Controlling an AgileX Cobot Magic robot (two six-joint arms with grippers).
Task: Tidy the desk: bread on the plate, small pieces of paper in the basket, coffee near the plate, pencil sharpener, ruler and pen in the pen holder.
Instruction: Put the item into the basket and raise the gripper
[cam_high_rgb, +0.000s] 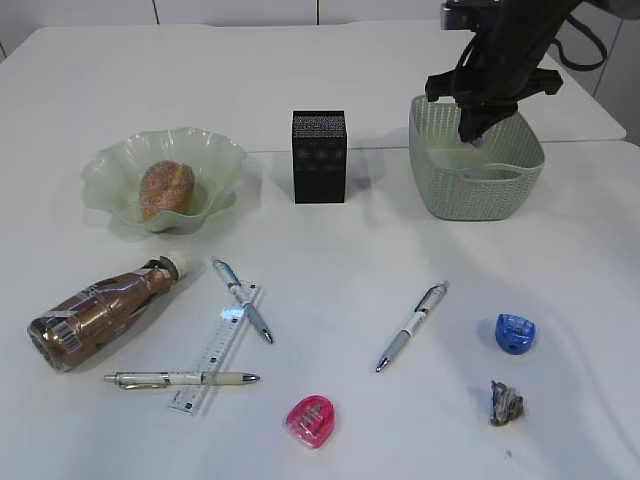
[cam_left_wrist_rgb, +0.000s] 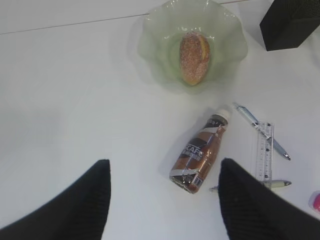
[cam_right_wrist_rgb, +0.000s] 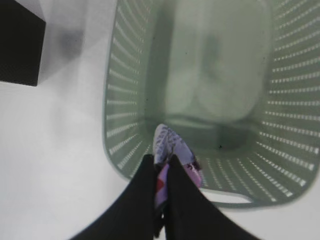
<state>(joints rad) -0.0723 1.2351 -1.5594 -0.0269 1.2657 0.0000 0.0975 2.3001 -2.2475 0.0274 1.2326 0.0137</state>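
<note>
While the right gripper (cam_right_wrist_rgb: 161, 165) pinches a paper scrap (cam_right_wrist_rgb: 170, 147) directly above the basket (cam_high_rgb: 440, 190) at the desk's far right, the drop is straight down; the left gripper (cam_left_wrist_rgb: 162, 200), nearer the coffee (cam_left_wrist_rgb: 200, 152), hangs spread and empty.

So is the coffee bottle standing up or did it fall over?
Tipped over. The coffee lies on its side on the desk, its white cap pointing up toward the plate.
</note>
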